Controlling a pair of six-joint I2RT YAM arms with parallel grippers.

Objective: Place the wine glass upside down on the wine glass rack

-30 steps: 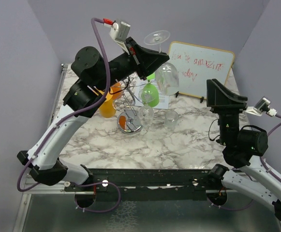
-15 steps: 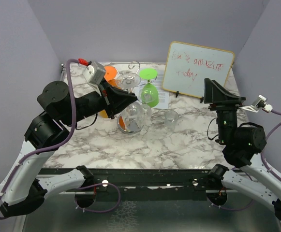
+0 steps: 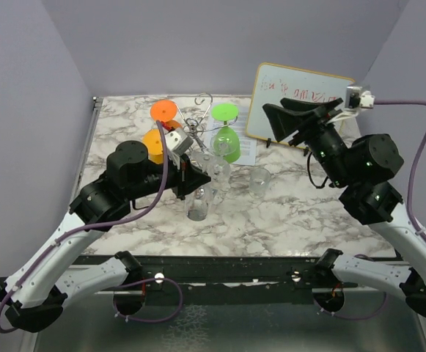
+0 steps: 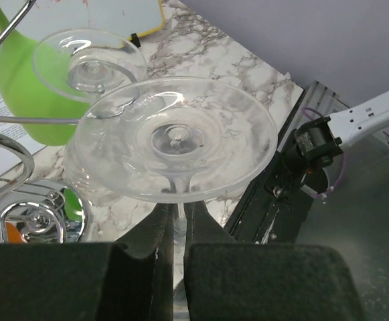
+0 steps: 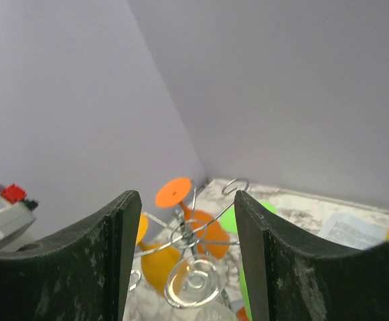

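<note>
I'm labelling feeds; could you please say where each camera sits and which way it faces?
Top external: above and behind, looking down on the table; both arms show.
Left wrist: on the left claw, looking past shut fingers at the wine glass it holds.
Right wrist: on the right claw, facing the wine glass rack between open fingers.
Shared: both wrist views show the rack.

Three plain lavender-grey walls box scene in: back wall (image 3: 220, 44), left wall (image 3: 22, 132), right wall (image 3: 418, 81). No marks on them. Surface (image 3: 286, 220) white marble pattern with grey veins, runs wall to wall. Aluminium frame strip (image 3: 89, 139) along its left edge. Black rail (image 3: 227, 268) across near edge; dull grey metal sheet (image 3: 220, 323) below it. Wood-framed whiteboard (image 3: 293, 82) with red scribble stands far right. Printed paper sheet (image 3: 248, 152) lies flat near it. Light soft, even, faint shadows.
</note>
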